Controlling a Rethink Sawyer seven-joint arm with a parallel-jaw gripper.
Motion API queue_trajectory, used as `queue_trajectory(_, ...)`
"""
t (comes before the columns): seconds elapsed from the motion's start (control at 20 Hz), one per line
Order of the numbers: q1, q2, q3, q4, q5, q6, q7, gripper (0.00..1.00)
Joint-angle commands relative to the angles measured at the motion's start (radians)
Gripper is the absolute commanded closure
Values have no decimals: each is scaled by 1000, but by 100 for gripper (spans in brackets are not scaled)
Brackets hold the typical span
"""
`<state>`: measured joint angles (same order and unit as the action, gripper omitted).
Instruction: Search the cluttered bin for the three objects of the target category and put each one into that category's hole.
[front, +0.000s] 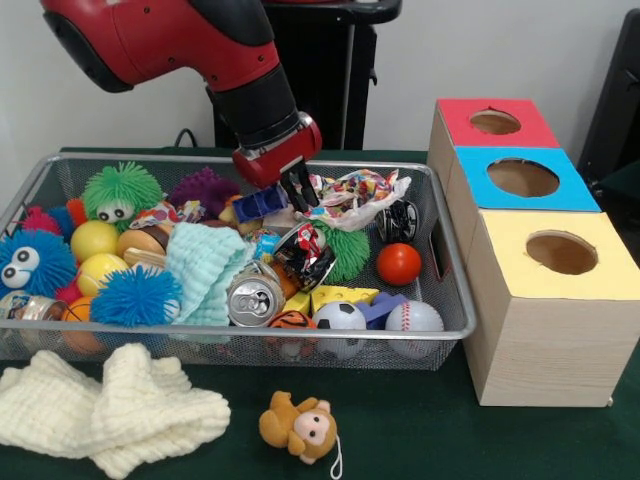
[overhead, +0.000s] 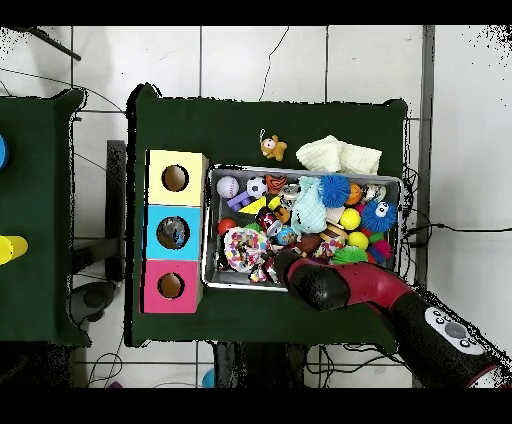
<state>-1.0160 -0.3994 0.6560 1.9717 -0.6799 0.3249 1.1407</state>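
Observation:
A wire mesh bin (front: 452, 262) is heaped with toys. Among them are a red ball (front: 399, 263), a baseball (front: 413, 317), a soccer ball (front: 341, 317), yellow balls (front: 93, 240), fuzzy puffer balls (front: 120, 190), a drink can (front: 255, 298) and a teal cloth (front: 205, 268). My gripper (front: 297, 186) reaches down into the bin's back middle, between a blue toy and a colourful crinkled wrapper (front: 355, 192). In the overhead view the red arm (overhead: 350, 285) covers the gripper. Three boxes with holes stand beside the bin: red (front: 497, 122), blue (front: 522, 177) and yellow (front: 560, 252).
A cream cloth (front: 110, 405) and a small monkey toy (front: 300, 428) lie on the green table in front of the bin. In the overhead view the boxes (overhead: 172, 232) line the bin's left side, and the cloth (overhead: 340, 155) lies above it.

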Motion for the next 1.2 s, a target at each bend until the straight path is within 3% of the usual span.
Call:
queue_trajectory(0.05,-37,26,-10,-35,-70,237,-205,100)
queue_trajectory(0.35,-33,-32,87,-27,-24,202,-141,100)
queue_trajectory(0.85,19,-101,101,-50,-14,198,-66,100)
queue_trajectory(1.2,11,-123,90,-81,-34,241,-127,100)
